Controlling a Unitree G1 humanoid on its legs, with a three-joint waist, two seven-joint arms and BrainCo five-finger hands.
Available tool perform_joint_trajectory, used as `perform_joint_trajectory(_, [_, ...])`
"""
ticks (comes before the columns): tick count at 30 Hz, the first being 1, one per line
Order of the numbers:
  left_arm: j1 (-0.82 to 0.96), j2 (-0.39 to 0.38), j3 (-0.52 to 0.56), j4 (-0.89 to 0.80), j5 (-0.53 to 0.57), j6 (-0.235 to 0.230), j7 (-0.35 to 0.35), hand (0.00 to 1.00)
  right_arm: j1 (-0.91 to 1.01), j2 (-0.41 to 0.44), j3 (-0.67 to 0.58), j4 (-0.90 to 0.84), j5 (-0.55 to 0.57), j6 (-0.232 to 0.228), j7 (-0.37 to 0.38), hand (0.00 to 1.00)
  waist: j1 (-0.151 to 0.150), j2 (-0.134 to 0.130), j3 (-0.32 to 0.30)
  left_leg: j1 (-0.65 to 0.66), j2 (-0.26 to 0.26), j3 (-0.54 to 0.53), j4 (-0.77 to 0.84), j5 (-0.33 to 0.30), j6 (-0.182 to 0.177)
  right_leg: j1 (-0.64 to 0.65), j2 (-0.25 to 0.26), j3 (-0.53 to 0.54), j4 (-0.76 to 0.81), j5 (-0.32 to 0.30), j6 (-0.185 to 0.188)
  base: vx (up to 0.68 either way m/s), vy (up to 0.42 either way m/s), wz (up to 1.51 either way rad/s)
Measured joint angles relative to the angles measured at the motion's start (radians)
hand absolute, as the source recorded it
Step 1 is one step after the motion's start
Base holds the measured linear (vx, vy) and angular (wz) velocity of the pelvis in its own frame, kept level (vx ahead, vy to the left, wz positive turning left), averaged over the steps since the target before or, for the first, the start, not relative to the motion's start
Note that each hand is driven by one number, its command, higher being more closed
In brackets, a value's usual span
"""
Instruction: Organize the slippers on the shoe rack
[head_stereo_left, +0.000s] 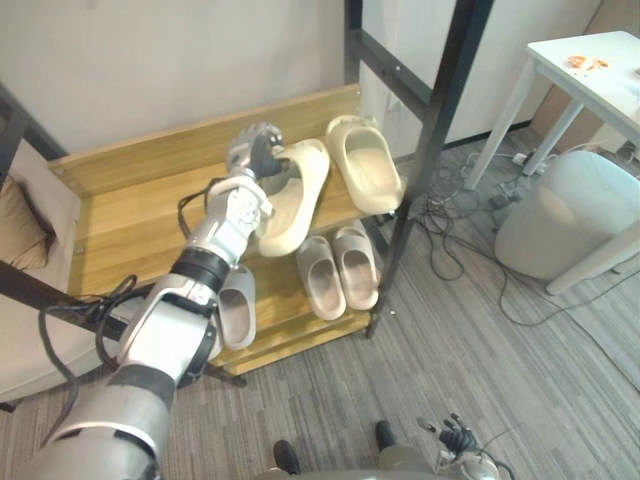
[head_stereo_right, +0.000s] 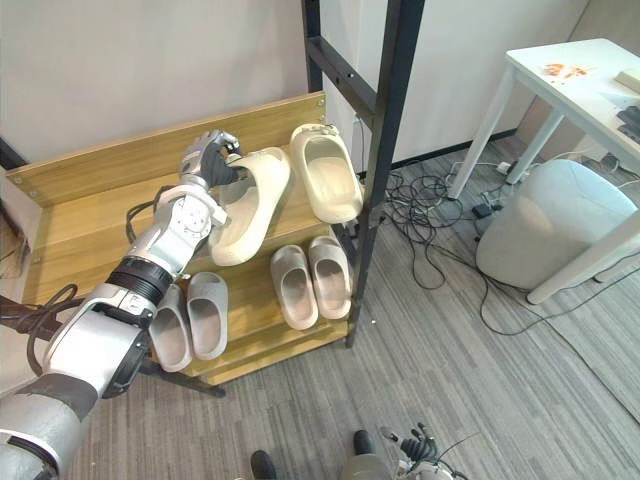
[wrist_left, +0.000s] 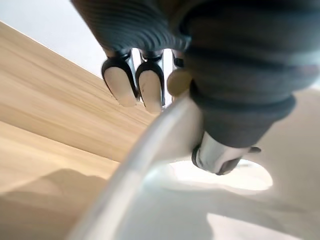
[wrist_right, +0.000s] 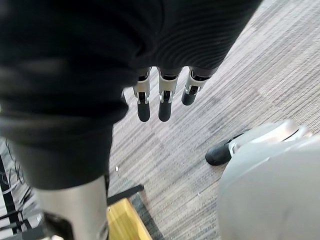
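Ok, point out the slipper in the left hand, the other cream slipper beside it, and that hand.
held slipper (head_stereo_right: 246, 210): right eye view, its middle.
other cream slipper (head_stereo_right: 332, 182): right eye view, its footbed.
left hand (head_stereo_right: 203, 156): right eye view, its back.

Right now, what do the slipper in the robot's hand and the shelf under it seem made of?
The slipper in the left hand looks like moulded foam or soft rubber: cream, matte, thick, seamless. The shelf looks like light wood or laminate: visible grain, smooth finish.
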Motion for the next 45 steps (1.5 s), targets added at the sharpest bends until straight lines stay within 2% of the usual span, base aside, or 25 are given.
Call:
perform_joint_trajectory(4, [-0.001,-0.011,0.000,0.000,0.000,0.010,0.000,1.00,0.034,0.005,-0.015,-0.017,0.001,0.001,0.000,0.00,0.000,0.000,-0.003,-0.004,0.000,-0.002,-0.005,0.003,0.004,-0.011,-0.003,0.000,0.016,-0.002,0.002,0.00,0.000,0.00])
perform_joint_trajectory(5, [-0.002,-0.018,0.000,0.000,0.000,0.012,0.001,0.00,0.039,0.008,-0.016,-0.024,0.001,0.001,0.000,0.00,0.000,-0.001,-0.003,-0.005,-0.001,-0.002,-0.005,0.004,0.005,-0.012,-0.004,-0.001,0.016,-0.002,0.003,0.00,0.000,0.00])
perform_joint_trajectory(22, [-0.004,-0.073,-0.001,0.001,0.000,0.025,-0.005,0.00,0.068,0.023,-0.028,-0.027,0.002,0.001,0.004,0.00,-0.001,-0.032,-0.057,-0.018,-0.008,-0.008,-0.005,0.007,0.008,-0.023,-0.007,-0.002,0.019,-0.001,0.005,0.00,0.011,0.01])
perform_joint_trajectory(28, [-0.007,-0.081,0.001,0.013,-0.001,0.026,-0.006,0.00,0.074,0.025,-0.028,-0.027,0.002,0.001,0.004,0.00,-0.005,-0.034,-0.065,-0.019,-0.008,-0.006,-0.005,0.008,0.010,-0.028,-0.008,0.000,0.025,-0.001,0.005,0.00,0.005,-0.02])
perform_joint_trajectory(45, [-0.049,-0.130,0.100,0.039,-0.014,0.055,-0.005,0.00,0.071,0.042,0.018,-0.075,0.013,0.001,0.003,0.00,-0.011,-0.051,-0.088,-0.053,-0.001,0.032,-0.006,0.010,0.012,-0.085,-0.004,0.027,0.033,0.009,0.008,0.00,0.009,-0.05])
